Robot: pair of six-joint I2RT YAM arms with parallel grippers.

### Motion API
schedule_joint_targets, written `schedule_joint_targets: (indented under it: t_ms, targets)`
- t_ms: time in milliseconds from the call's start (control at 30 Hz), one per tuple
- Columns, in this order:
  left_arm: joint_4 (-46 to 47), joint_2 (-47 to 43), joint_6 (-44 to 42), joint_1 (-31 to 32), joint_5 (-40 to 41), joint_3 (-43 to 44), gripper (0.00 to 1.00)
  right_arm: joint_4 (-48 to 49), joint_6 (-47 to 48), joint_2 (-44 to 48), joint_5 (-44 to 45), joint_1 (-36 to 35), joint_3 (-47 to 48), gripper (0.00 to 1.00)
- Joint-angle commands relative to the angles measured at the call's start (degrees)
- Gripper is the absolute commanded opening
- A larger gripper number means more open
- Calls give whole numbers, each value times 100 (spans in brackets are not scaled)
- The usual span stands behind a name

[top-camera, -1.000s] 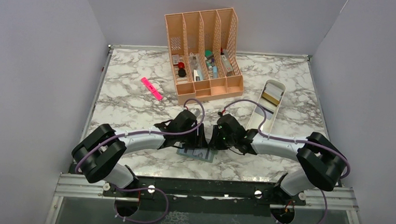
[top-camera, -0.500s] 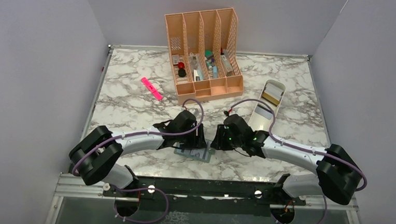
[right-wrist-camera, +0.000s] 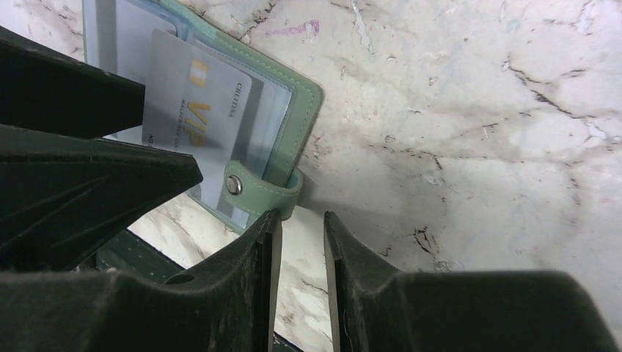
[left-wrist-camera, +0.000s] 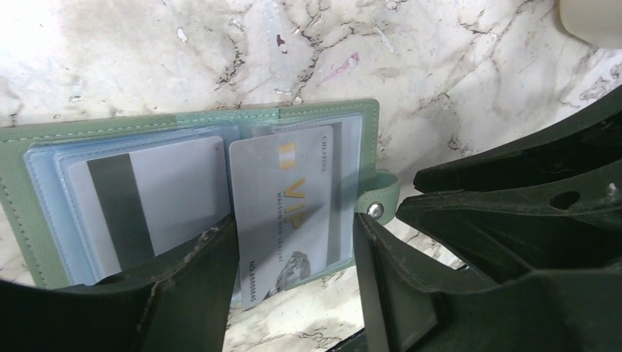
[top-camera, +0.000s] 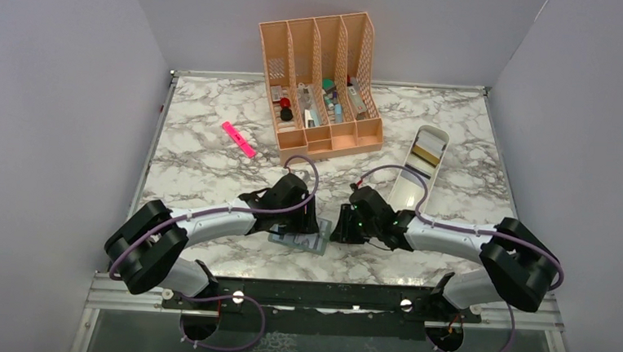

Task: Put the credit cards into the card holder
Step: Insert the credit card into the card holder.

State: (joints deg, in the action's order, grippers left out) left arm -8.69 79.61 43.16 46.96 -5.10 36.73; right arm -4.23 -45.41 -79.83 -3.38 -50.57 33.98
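Card holder (left-wrist-camera: 315, 110) lies open flat on the counter (right-wrist-camera: 477, 110), near the front edge and between both arms. The VIP card (left-wrist-camera: 286, 183) sits partway in the tab-side pocket, its long axis pointing back at the left pincer (left-wrist-camera: 293, 227), whose fingers stand apart on either side of it. The right pincer (right-wrist-camera: 301, 216) is barely apart and empty, just beside the snap tab (right-wrist-camera: 253, 187). Left's job to finish, I reckon.

Cards (left-wrist-camera: 290, 209) x2; holder (left-wrist-camera: 192, 120), organizer (top-camera: 323, 62), tray (top-camera: 407, 182), pen (top-camera: 238, 139) x1 ea.
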Motion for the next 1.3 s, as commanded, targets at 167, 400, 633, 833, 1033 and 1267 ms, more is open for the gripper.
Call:
schedule_joint_targets:
  t_ms: [167,400,633,833,1033,1267]
  targets:
    - [332,-83,124,48,-256,-131,53,1003,-285,-329,-372,-32,-216,29]
    - [769,183,300,58,-491,-202,52,1302,-344,-614,-480,-32,-265,28]
    - [644,259,214,63,-399,-29,61,935,-194,-556,-99,-32,-160,28]
    - [-37,-52,31,66,83,272,66,757,-95,-363,77,-32,-135,29]
    - [-48,-77,112,67,71,133,67,847,-114,-408,-20,-32,-169,29]
    - [-26,-71,98,129,184,111,67,860,-114,-391,-23,-32,-208,29]
